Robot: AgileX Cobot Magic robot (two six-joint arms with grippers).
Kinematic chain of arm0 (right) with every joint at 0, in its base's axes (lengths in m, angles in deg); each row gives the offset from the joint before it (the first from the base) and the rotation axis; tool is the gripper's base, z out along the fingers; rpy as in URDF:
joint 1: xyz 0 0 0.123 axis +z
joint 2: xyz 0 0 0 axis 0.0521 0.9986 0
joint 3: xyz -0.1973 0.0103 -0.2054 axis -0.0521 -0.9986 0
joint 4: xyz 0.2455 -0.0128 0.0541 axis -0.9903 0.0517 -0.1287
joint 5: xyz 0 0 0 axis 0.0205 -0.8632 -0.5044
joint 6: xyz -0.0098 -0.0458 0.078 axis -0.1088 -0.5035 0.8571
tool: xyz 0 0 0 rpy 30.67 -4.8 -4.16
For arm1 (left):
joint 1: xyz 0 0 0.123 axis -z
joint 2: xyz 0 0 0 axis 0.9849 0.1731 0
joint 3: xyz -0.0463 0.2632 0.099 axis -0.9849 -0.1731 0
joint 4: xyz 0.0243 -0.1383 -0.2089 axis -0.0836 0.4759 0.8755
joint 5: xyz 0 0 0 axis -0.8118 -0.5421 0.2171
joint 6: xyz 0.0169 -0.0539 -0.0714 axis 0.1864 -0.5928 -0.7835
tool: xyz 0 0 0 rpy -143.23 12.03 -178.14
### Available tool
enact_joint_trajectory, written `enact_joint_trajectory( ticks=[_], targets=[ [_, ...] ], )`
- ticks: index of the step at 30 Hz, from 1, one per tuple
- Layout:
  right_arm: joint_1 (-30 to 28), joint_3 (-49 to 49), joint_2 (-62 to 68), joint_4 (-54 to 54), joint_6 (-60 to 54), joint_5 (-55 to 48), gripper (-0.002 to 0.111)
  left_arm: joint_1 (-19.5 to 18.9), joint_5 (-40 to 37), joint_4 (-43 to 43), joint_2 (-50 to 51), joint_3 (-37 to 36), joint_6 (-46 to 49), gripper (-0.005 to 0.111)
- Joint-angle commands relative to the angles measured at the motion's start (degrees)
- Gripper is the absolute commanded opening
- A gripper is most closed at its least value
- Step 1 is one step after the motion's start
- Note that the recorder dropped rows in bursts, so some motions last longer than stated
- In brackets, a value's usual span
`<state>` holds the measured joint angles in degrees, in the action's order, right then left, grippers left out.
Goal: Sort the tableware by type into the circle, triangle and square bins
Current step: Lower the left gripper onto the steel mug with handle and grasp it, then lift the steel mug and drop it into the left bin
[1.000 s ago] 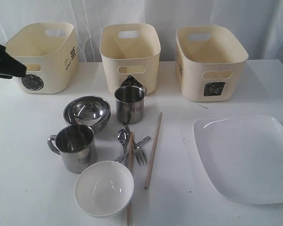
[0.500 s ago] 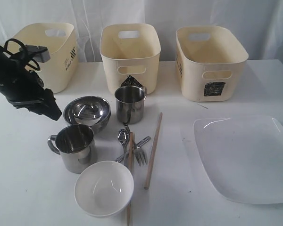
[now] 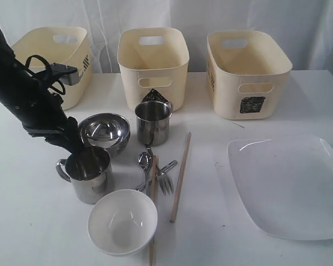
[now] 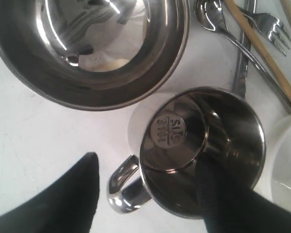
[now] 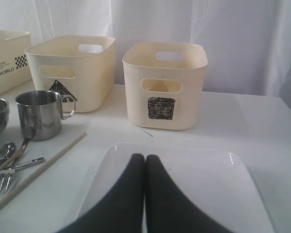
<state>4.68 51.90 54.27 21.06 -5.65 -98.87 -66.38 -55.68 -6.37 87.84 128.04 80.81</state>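
My left gripper (image 3: pixel 77 148) is open astride the rim of the near steel mug (image 3: pixel 89 174), by its handle. In the left wrist view one finger (image 4: pixel 218 194) is inside the mug (image 4: pixel 203 145) and the other stands outside. Behind it sit the steel bowl (image 3: pixel 102 133) and the second mug (image 3: pixel 153 122). The white bowl (image 3: pixel 122 221), chopsticks (image 3: pixel 180 177), spoon (image 3: pixel 144 162) and fork (image 3: pixel 165 183) lie nearby. My right gripper (image 5: pixel 145 158) is shut and empty over the white square plate (image 5: pixel 208 179).
Three cream tubs stand along the back: the circle bin (image 3: pixel 55 61) with its mark hidden by my arm, the triangle bin (image 3: pixel 153 58) and the square bin (image 3: pixel 247 72). The plate (image 3: pixel 291 185) fills the front right, reaching the table edge.
My left arm has swung from the far left, by the circle bin, down and right to the near mug. One of its fingers now sits inside the mug. Nothing else moved.
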Motion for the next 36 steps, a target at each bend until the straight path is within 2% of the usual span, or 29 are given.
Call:
enact_joint_trajectory(
  ticks=[1, 7, 14, 15, 16, 17, 18, 19, 24, 27, 29, 33, 36],
  targets=[
    [0.1, -0.4, -0.4, 0.1, 0.3, 0.3, 0.0, 0.4, -2.3, -0.2, 0.0, 0.3, -0.6, 0.061],
    [0.1, -0.4, -0.4, 0.1, 0.3, 0.3, 0.0, 0.4, -0.8, -0.6, 0.6, 0.3, -0.6, 0.061],
    [0.1, -0.4, -0.4, 0.1, 1.3, 0.3, 0.0, 0.4, -0.3, -0.5, 5.7, 0.3, -0.6, 0.06],
    [0.1, -0.4, -0.4, 0.1, 1.3, 0.3, 0.0, 0.4, -0.2, -0.5, 6.2, 0.3, -1.3, 0.052],
    [0.1, -0.4, -0.4, 0.1, 1.3, 0.3, 0.0, 0.4, -0.6, -0.7, 6.2, 0.3, -2.9, 0.034],
    [0.1, -0.4, -0.4, 0.1, 1.3, 0.3, 0.0, 0.4, -1.4, -0.9, 6.2, 0.4, -3.0, 0.023],
    [0.1, -0.4, -0.4, 0.1, 1.3, 0.3, 0.0, 0.4, -3.6, -2.0, 5.9, 0.7, -3.0, 0.002],
    [0.1, -0.4, -0.4, 0.1, 1.3, 0.3, 0.0, 0.4, -5.1, -3.0, 5.6, 1.1, -2.9, 0.0],
    [0.1, -0.4, -0.4, 0.1, 1.3, 0.3, 0.0, 0.3, -11.3, -15.0, -2.1, 5.2, -7.9, 0.0],
    [0.1, -0.4, -0.4, 0.1, 1.3, 0.3, 0.0, 0.3, -10.7, -23.3, -6.5, 8.0, -11.5, 0.0],
    [0.1, -0.4, -0.4, 0.1, 1.3, 0.3, 0.0, 0.3, -7.6, -30.4, -8.9, 10.5, -14.9, 0.0],
    [0.1, -0.4, -0.4, 0.1, 1.3, 0.3, 0.0, 0.2, 3.3, -44.6, -10.7, 16.0, -24.1, 0.0],
    [0.1, -0.4, -0.4, 0.1, 1.3, 0.3, 0.0, -0.6, 10.4, -50.9, -9.3, 19.6, -30.9, 0.0]
  ],
)
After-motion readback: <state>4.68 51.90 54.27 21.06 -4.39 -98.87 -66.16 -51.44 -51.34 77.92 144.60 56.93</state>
